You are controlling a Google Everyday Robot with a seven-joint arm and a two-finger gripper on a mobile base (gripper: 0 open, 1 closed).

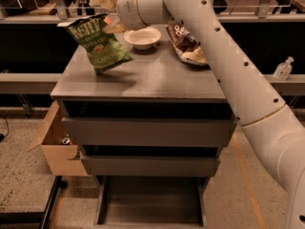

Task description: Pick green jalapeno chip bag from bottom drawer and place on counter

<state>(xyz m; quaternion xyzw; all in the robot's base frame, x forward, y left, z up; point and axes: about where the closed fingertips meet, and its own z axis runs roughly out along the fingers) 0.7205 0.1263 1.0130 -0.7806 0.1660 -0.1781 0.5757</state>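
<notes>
Placing step. Over the 10 o'clock corner of the counter (162,78), well above the open bottom drawer (150,202) at 6 o'clock: green jalapeno chip bag (100,44) dangling, being let go at its top edge by the opening gripper (112,25). Next, probably: let the bag drop onto the counter.

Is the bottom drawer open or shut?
Open: the drawer is pulled out, floor showing. The gripper is up at the green bag over the counter.
</notes>
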